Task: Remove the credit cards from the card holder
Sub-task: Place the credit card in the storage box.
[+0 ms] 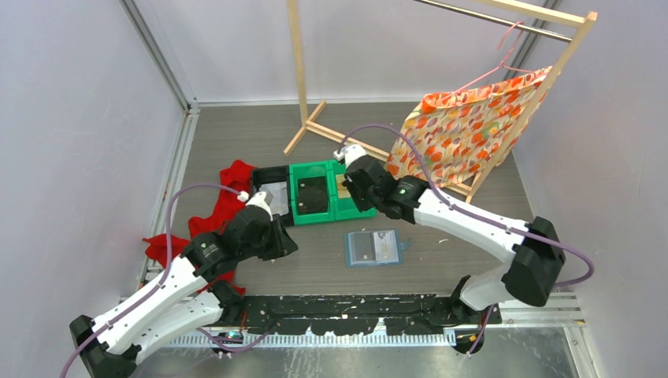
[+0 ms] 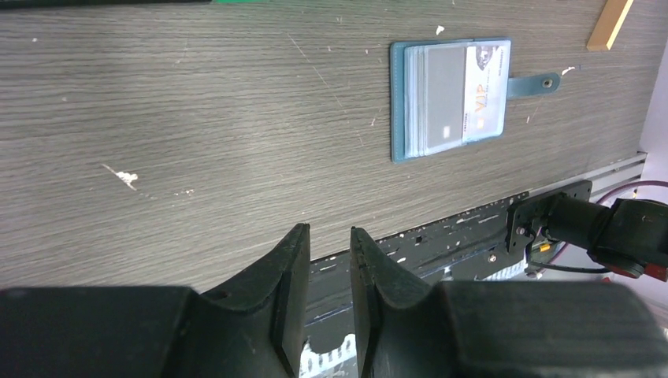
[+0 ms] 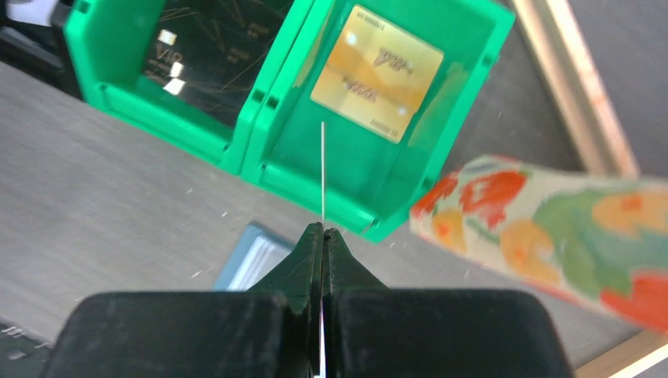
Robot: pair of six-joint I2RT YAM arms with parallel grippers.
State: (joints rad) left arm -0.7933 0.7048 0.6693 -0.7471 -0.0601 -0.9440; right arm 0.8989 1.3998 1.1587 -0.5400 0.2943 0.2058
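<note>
The card holder (image 1: 374,248) lies open and flat on the table (image 1: 441,142), near the front edge and just in front of the green bins (image 1: 315,214). From above its contents are small but visible. The right arm (image 1: 465,224) reaches over the bins and its wrist hides the fingers; the left gripper's fingers can be seen.

In the left wrist view, the left gripper's fingers (image 2: 293,291) stand slightly apart with nothing between them. The holder keeps a greyish card (image 2: 441,98) and a whitish card (image 2: 487,94) in its pockets, with its closure tab (image 2: 534,84) sticking out.

In the right wrist view, the right gripper (image 3: 323,230) is clamped on a held card (image 3: 323,165), which is edge-on and shows only a pale line, above the bin containing a gold card (image 3: 376,72). Only a blurred corner of the holder shows.
</note>
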